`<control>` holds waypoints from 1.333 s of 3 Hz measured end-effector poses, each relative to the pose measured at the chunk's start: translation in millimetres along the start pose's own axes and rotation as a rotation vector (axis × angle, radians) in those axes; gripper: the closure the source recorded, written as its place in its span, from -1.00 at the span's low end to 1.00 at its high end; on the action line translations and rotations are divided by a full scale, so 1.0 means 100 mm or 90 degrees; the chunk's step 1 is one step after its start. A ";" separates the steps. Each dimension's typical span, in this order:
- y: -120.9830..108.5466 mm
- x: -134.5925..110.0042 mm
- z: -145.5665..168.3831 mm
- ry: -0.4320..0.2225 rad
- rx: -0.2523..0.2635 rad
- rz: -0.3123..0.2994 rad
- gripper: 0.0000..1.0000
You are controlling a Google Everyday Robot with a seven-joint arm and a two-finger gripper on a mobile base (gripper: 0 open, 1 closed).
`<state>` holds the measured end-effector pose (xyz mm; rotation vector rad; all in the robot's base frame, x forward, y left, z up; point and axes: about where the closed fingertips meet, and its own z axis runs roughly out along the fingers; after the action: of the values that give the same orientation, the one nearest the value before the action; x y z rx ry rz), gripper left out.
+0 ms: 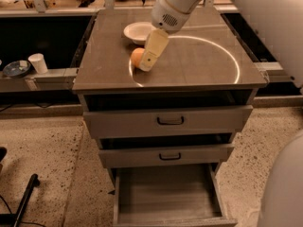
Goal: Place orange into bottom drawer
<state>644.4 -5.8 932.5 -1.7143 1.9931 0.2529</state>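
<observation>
The orange (136, 57) sits on the cabinet top (199, 65), left of centre and just in front of the white bowl (138, 31). My gripper (147, 63) hangs from the white arm (177, 6) and covers part of the orange. I cannot tell whether it touches the fruit. The bottom drawer (166, 196) is pulled out at the foot of the cabinet and shows a bare plank floor.
Two wider drawers with black handles (170, 121) sit slightly ajar above the bottom one. A white cup (38, 63) and a dark dish (16, 68) stand on a ledge to the left. A black pole (23, 197) lies on the speckled floor at lower left.
</observation>
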 end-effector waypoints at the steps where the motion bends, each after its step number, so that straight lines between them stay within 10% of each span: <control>1: -0.09 -0.08 0.31 -0.027 -0.001 0.016 -1.00; 4: -0.39 0.01 0.88 -0.072 0.011 0.091 -0.94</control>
<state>703.5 25.1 863.0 -1.5143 2.0301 0.3734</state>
